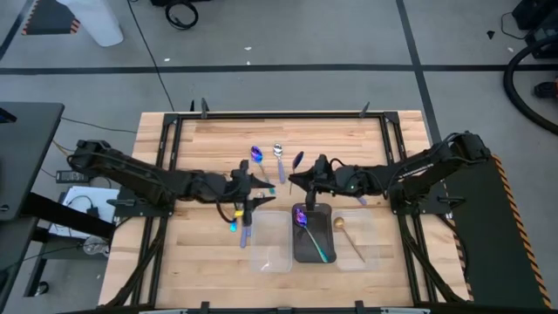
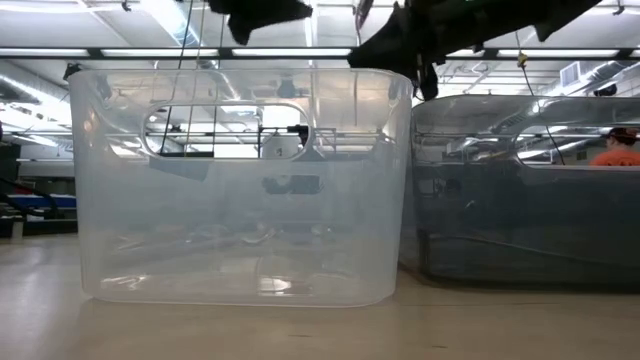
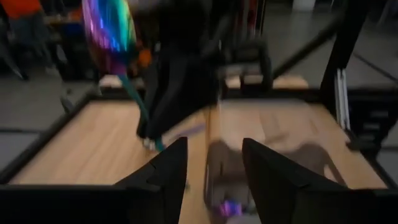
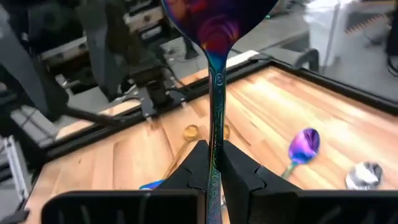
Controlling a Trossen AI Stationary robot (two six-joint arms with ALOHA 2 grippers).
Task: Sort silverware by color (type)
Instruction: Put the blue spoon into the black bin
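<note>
My right gripper (image 4: 211, 163) is shut on an iridescent purple-blue spoon (image 4: 211, 25), held up over the table's middle (image 1: 298, 160). My left gripper (image 3: 214, 174) stands open just to its left (image 1: 255, 188), nothing between its fingers. In the left wrist view the held spoon (image 3: 109, 34) rises in front of the right arm. On the wood at the far middle lie another purple-blue spoon (image 1: 255, 153) and a silver one (image 1: 278, 150). A gold spoon (image 4: 189, 132) lies flat farther left. The dark tray (image 1: 324, 218) holds an iridescent spoon (image 1: 302, 218). My right gripper pinches the spoon's thin handle (image 4: 214, 146) between its two fingers, which lie across it. The bowl (image 4: 208, 15) stands out above the fingertips and the spoon is lifted clear of the table. How far down the handle the hold sits is hidden by the fingers.
Three trays stand side by side near the front edge: a clear one (image 1: 270, 249), the dark one, and a clear one (image 1: 364, 235) with a gold spoon (image 1: 339, 224). A black frame (image 1: 279, 114) rims the table. A person in orange (image 2: 615, 150) shows far behind.
</note>
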